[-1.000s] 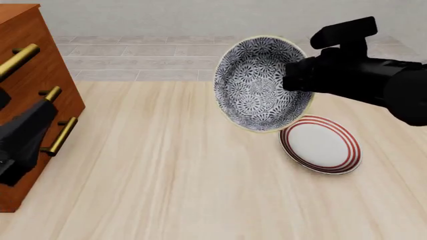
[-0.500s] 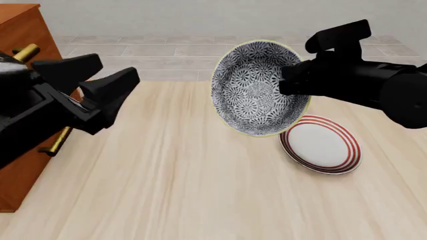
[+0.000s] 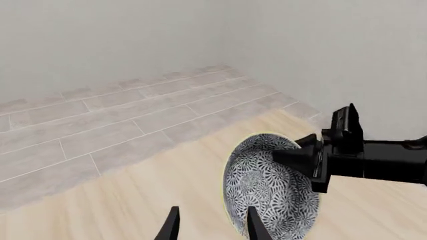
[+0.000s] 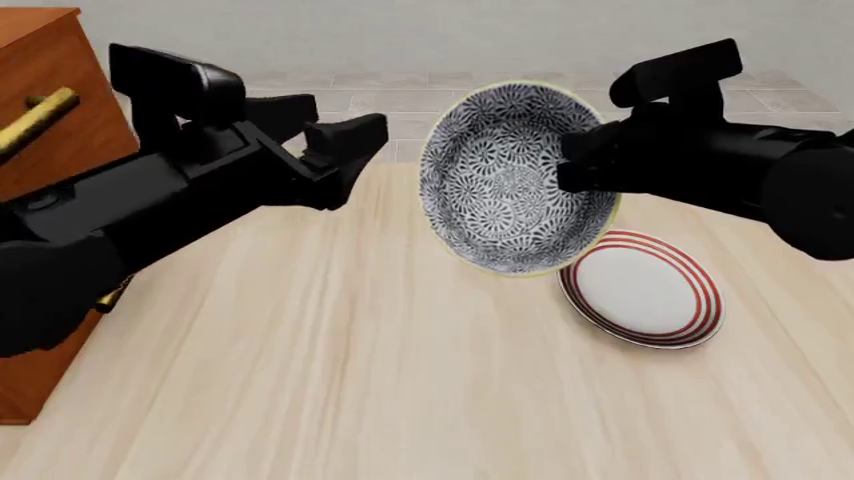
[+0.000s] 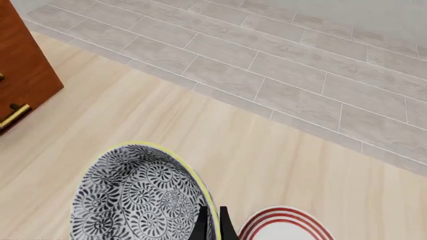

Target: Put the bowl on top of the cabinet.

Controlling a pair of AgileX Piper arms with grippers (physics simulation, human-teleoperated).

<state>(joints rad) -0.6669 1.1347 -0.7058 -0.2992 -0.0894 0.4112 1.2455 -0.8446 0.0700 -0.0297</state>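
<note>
Bowl (image 4: 514, 175) hangs tilted on edge above the surface, near the plate (image 4: 641, 288), your right tool (image 4: 577, 165) pinching its rim while your left tool (image 4: 340, 150), spread, faces it, seemingly for a handover toward the cabinet (image 4: 40, 110).

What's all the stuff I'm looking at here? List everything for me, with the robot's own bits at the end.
bowl: one, dark blue-and-white floral with a pale yellow rim, held tilted in the air above the table.
plate: one, white with red rings, on the table at the right, below the bowl.
cabinet: one, reddish-brown wood with brass bar handles, at the far left.
table: one, light wood.
floor: pale grey tiles beyond the table.
right gripper: one, black, shut on the bowl's rim.
left gripper: one, black, open, just left of the bowl.
</note>
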